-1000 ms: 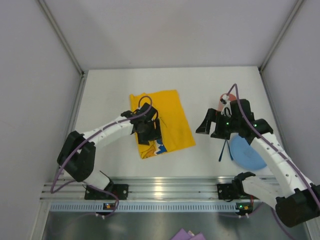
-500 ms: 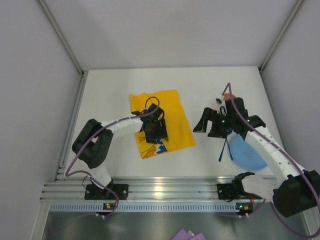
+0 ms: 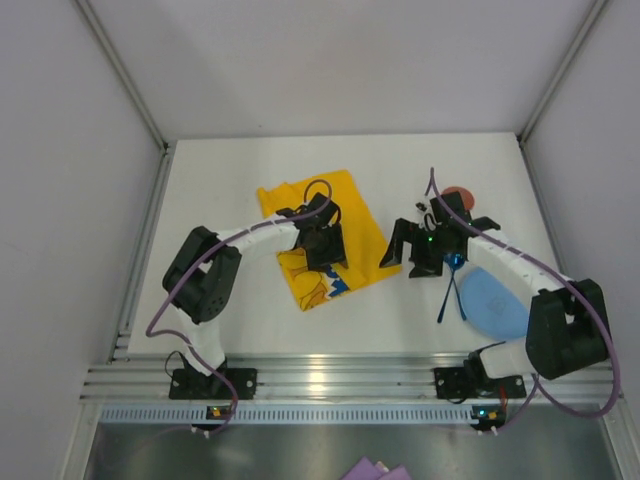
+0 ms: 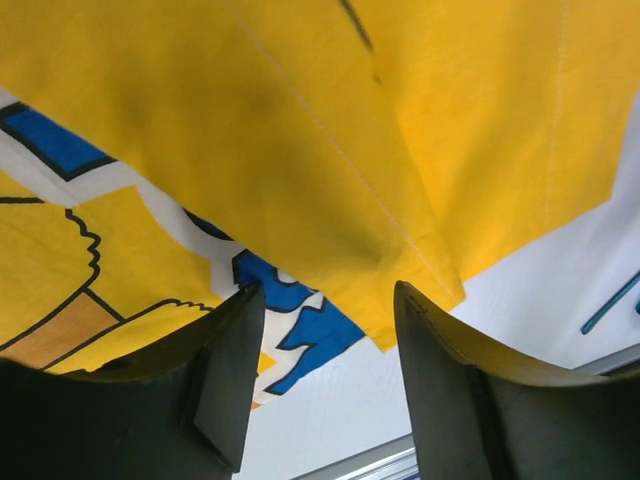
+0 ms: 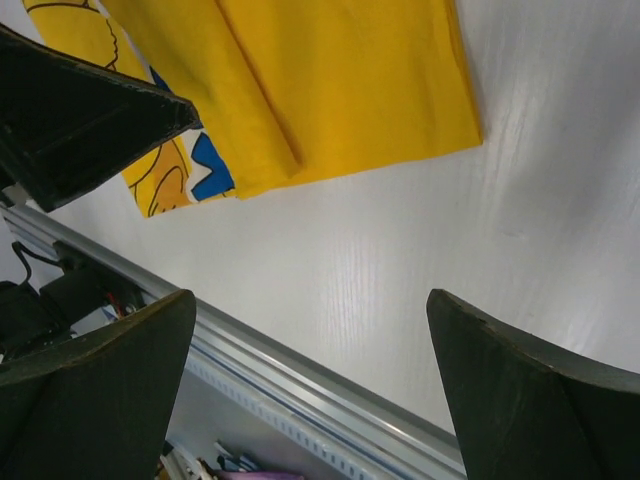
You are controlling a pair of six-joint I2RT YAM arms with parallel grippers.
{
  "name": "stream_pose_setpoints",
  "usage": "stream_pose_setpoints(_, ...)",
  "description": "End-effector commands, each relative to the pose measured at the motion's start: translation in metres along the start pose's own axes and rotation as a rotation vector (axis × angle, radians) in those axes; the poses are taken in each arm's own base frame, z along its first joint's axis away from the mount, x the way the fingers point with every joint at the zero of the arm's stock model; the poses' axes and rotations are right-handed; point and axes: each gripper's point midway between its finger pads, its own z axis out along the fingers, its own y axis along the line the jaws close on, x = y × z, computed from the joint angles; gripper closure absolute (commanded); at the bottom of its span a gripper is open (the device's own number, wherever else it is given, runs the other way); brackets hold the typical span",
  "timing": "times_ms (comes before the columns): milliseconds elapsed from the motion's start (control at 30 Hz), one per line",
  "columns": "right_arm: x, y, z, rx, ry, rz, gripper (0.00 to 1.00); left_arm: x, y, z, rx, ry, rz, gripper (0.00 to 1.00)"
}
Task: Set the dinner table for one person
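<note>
Jaws apart, the left gripper (image 4: 328, 310) should pinch only the top fold of the placemat (image 4: 300, 120), seemingly ungripped; the right gripper (image 5: 310, 305) gapes empty.

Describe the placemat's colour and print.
The placemat is yellow, with a cartoon print in blue, white and black lines; left wrist view shows it best.

The table (image 3: 220, 190) is white and matt, with a faint streaky sheen. The placemat (image 4: 470, 110) is yellow woven cloth, soft and creased, with a stitched hem and flat printed colours. The left fingers (image 4: 225, 370) and right fingers (image 5: 100, 380) look like matt black plastic. The near rail (image 3: 330, 375) is ribbed bare metal, shiny. The blue plate (image 3: 495, 300) looks smooth.
</note>
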Motion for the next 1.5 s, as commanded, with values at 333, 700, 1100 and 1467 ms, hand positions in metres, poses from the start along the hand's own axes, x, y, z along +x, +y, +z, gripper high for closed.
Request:
stream_pose_setpoints(333,-0.046,0.025,0.000,-0.071,-0.086,-0.096,0.00,-0.018,-0.018,-0.010,-0.005,-0.015,0.029,0.35)
stream_pose_setpoints(700,-0.036,0.009,0.004,-0.049,-0.071,-0.083,0.00,-0.006,-0.015,0.027,-0.057,0.048,0.070,0.37)
stream_pose_setpoints(1100,-0.032,0.004,0.015,-0.056,-0.046,-0.067,0.00,-0.010,-0.012,0.041,-0.100,0.055,0.081,0.73)
stream_pose_setpoints(1467,-0.029,0.003,0.019,-0.069,-0.027,-0.067,0.01,-0.030,-0.001,0.050,-0.141,0.035,0.048,1.00)
